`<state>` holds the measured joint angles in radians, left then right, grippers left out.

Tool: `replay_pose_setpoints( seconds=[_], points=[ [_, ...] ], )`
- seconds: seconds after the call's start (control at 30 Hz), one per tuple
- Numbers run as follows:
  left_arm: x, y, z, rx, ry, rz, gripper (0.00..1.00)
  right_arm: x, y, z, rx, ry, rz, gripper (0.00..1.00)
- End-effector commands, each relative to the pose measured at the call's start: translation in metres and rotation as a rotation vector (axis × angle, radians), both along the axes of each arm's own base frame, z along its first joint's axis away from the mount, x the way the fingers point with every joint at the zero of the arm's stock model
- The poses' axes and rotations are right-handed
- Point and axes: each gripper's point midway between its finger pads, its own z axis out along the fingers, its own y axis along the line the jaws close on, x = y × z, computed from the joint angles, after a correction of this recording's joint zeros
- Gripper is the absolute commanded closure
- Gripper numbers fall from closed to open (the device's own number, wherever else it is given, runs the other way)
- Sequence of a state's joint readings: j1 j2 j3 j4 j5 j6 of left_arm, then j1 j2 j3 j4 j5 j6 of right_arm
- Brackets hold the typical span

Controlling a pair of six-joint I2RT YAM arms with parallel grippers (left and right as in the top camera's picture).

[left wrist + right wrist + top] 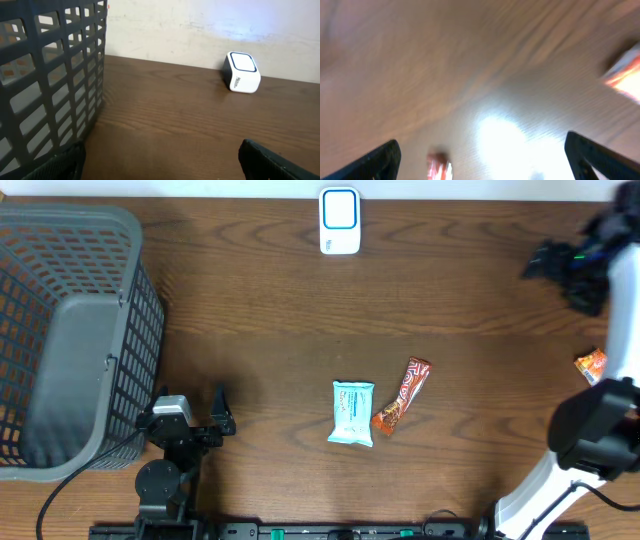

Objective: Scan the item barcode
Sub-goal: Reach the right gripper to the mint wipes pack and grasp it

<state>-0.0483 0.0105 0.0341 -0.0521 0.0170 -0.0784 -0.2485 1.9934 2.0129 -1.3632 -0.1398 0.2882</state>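
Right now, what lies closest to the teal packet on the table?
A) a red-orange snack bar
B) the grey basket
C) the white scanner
A: the red-orange snack bar lies right beside the teal packet; the white scanner and grey basket sit far off.

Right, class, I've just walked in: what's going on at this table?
Neither arm holds anything. The left gripper sits open beside the basket. The right gripper is open and empty too, its view blurred. A pale blue packet and an orange bar lie mid-table, well apart from the scanner at the far edge.
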Motion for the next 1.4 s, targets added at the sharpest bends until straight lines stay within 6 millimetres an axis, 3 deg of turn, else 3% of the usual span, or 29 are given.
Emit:
replay_pose_setpoints(
  seconds=[0.0, 0.07, 0.1, 0.2, 0.3, 0.33, 0.4, 0.57, 0.73, 0.83, 0.9, 0.93, 0.97, 1.0, 1.03, 1.07, 1.23, 1.37],
  points=[
    [0.000, 0.002, -0.018, 0.000, 0.043, 0.010, 0.02, -0.013, 0.080, -0.009, 0.061, 0.087, 0.172, 0.01],
    [0.000, 0.002, -0.018, 0.001, 0.043, 0.010, 0.02, -0.026, 0.121, -0.019, 0.066, 0.141, 0.280, 0.01],
    [0.000, 0.002, -0.018, 0.001, 0.043, 0.010, 0.02, -0.039, 0.155, -0.025, 0.097, 0.180, 0.359, 0.01],
    [0.000, 0.002, -0.018, 0.001, 0.043, 0.010, 0.02, -0.069, 0.222, -0.038, 0.174, 0.236, 0.561, 0.01],
    [0.000, 0.002, -0.018, 0.001, 0.043, 0.010, 0.02, -0.099, 0.262, -0.059, 0.165, 0.296, 0.675, 0.01],
    [0.000, 0.002, -0.018, 0.000, 0.043, 0.010, 0.02, -0.116, 0.279, -0.073, 0.183, 0.339, 0.695, 0.01],
    [0.000, 0.002, -0.018, 0.001, 0.043, 0.010, 0.02, -0.142, 0.292, -0.093, 0.200, 0.410, 0.704, 0.06],
    [0.000, 0.002, -0.018, 0.000, 0.043, 0.010, 0.02, -0.170, 0.297, -0.131, 0.184, 0.466, 0.720, 0.06],
    [0.000, 0.002, -0.018, 0.000, 0.043, 0.010, 0.02, -0.178, 0.291, -0.169, 0.187, 0.445, 0.723, 0.01],
    [0.000, 0.002, -0.018, 0.000, 0.043, 0.010, 0.02, -0.177, 0.293, -0.189, 0.201, 0.396, 0.734, 0.04],
    [0.000, 0.002, -0.018, 0.000, 0.043, 0.010, 0.02, -0.177, 0.296, -0.196, 0.225, 0.368, 0.741, 0.16],
    [0.000, 0.002, -0.018, 0.000, 0.043, 0.010, 0.02, -0.176, 0.297, -0.200, 0.227, 0.352, 0.743, 0.31],
    [0.000, 0.002, -0.018, 0.001, 0.043, 0.010, 0.02, -0.175, 0.297, -0.202, 0.228, 0.339, 0.749, 0.56],
    [0.000, 0.002, -0.018, 0.001, 0.043, 0.010, 0.02, -0.174, 0.298, -0.203, 0.228, 0.331, 0.758, 0.70],
    [0.000, 0.002, -0.018, 0.000, 0.043, 0.010, 0.02, -0.172, 0.299, -0.203, 0.227, 0.322, 0.770, 0.91],
    [0.000, 0.002, -0.018, 0.000, 0.043, 0.010, 0.02, -0.172, 0.299, -0.203, 0.228, 0.320, 0.773, 0.99],
    [0.000, 0.002, -0.018, 0.000, 0.043, 0.010, 0.02, -0.164, 0.297, -0.192, 0.209, 0.317, 0.775, 0.99],
    [0.000, 0.002, -0.018, 0.000, 0.043, 0.010, 0.02, -0.142, 0.279, -0.158, 0.045, 0.315, 0.765, 0.99]
  ],
)
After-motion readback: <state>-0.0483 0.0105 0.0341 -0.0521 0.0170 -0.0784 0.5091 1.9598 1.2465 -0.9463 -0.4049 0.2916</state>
